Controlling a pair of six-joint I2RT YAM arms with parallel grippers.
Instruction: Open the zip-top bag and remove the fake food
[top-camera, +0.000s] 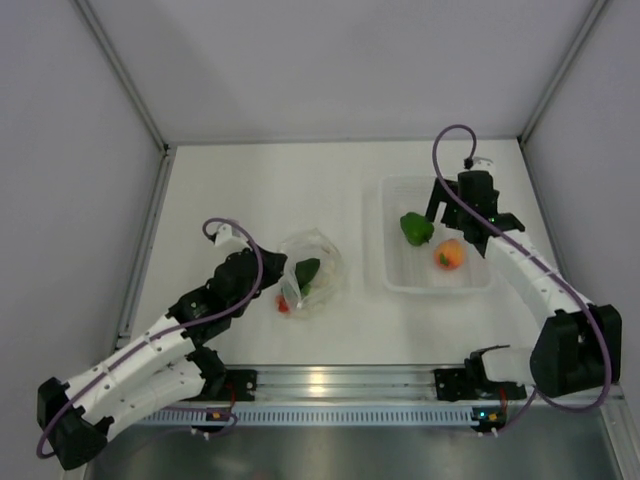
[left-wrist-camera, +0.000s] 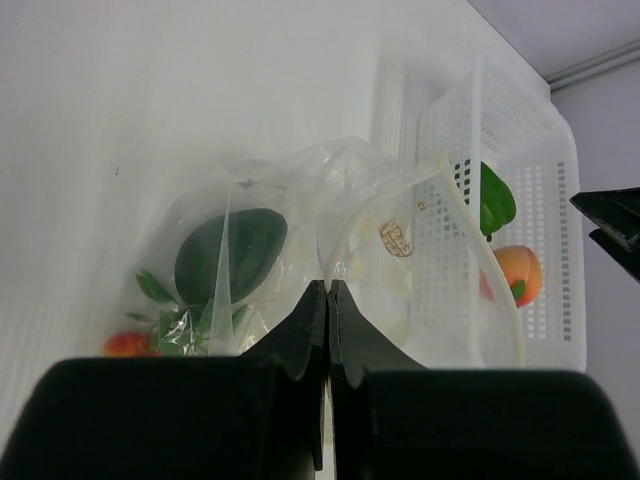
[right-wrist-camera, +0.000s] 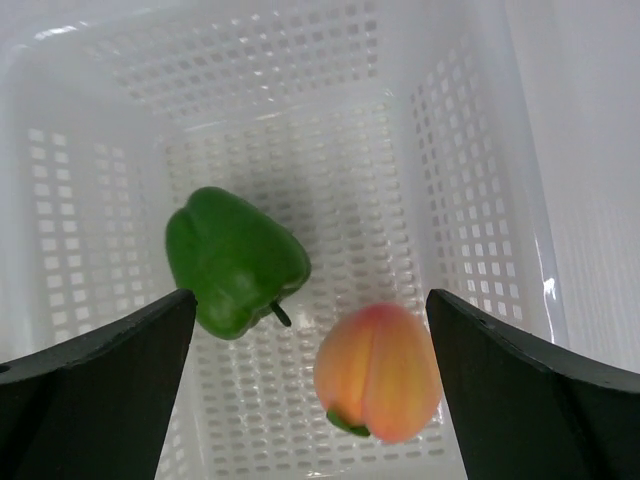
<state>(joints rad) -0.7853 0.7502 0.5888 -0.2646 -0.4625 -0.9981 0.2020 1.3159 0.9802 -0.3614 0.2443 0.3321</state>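
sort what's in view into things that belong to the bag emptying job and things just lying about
Job: zip-top bag, avocado inside it, tomatoes, pepper, peach.
Just there: white basket holding the pepper and peach, metal rail at the near edge.

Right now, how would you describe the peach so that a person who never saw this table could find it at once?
Look at the white perforated tray on the right side of the table. Two toys lie in it, apart from each other. The peach is the round orange-pink one, nearer the arm bases; its neighbour, the pepper, is green and lumpy.
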